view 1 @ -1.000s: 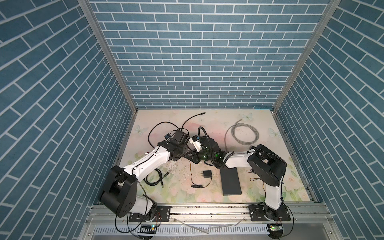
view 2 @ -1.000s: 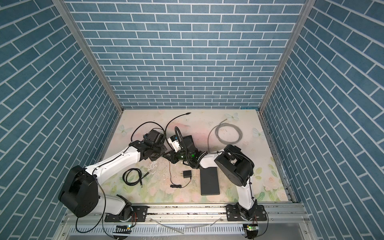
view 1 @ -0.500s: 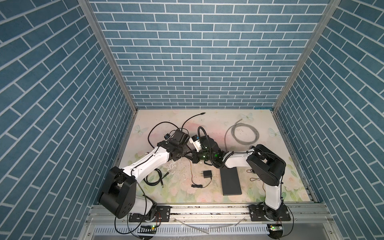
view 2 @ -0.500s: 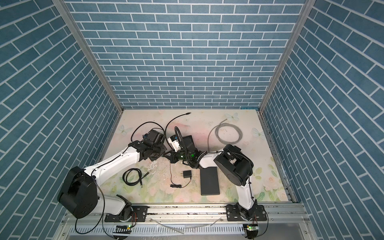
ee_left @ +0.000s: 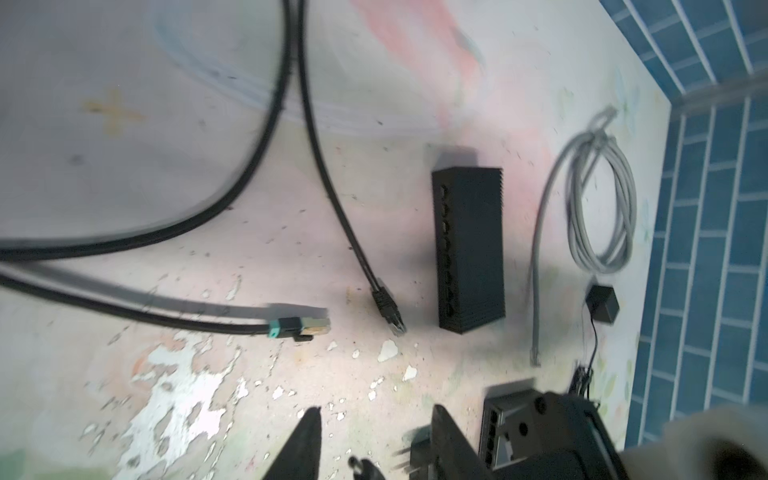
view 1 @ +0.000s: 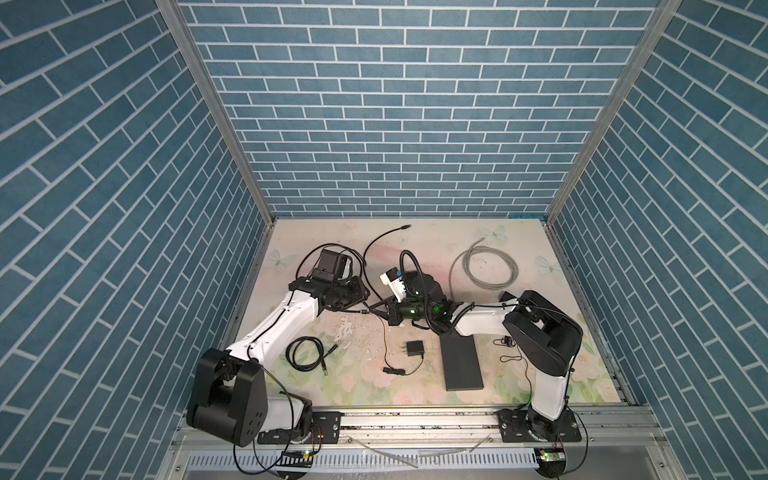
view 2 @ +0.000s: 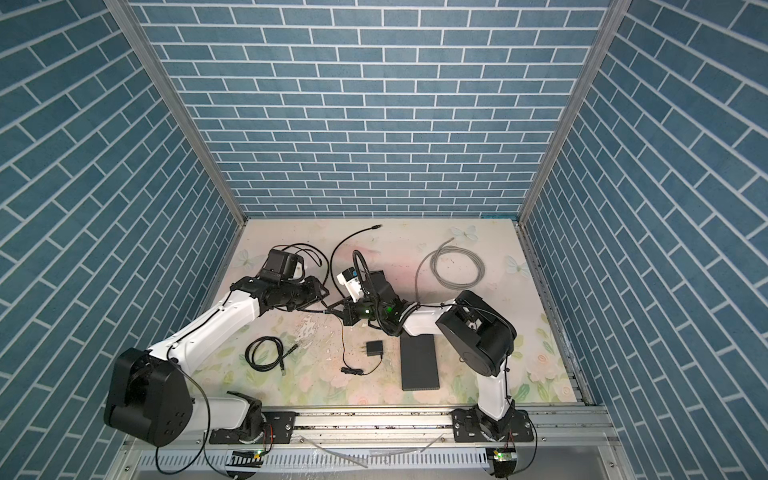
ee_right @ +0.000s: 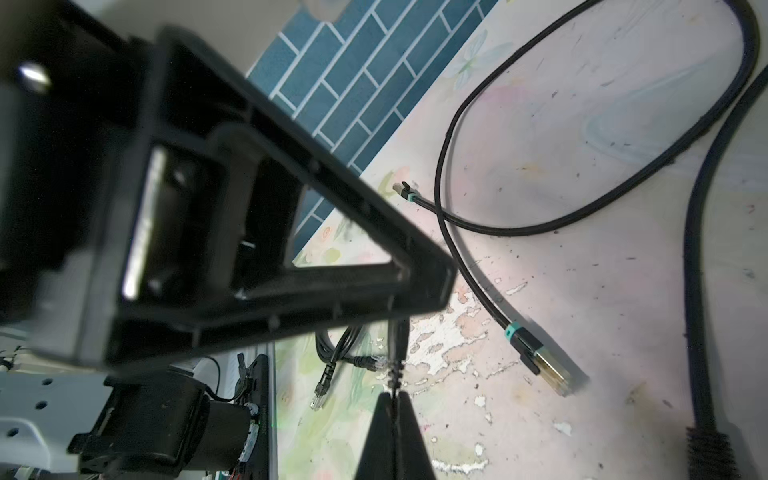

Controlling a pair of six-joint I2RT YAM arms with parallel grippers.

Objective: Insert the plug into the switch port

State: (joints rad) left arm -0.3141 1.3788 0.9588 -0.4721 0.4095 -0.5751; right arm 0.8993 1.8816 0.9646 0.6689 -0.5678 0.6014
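My right gripper [ee_right: 392,397] has its fingers pressed together on the thin plug [ee_right: 395,368], held in the middle of the scene. The plug's cord drops to the power adapter [view 1: 415,348]. My left gripper [ee_left: 376,410] sits just left of the plug with its fingers apart; I can't tell whether it touches the plug. The switch [view 1: 461,361] lies flat at near right, apart from the plug.

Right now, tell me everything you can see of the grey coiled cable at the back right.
The grey cable is a thin, round, light-grey lead, plastic-sheathed by its look, wound into a loose coil of a few turns. It lies flat on the floral mat, at the back right in both top views. One end, with a pale plug, points toward the back wall; the other tail runs straight out toward the front. Nothing but the mat touches it.
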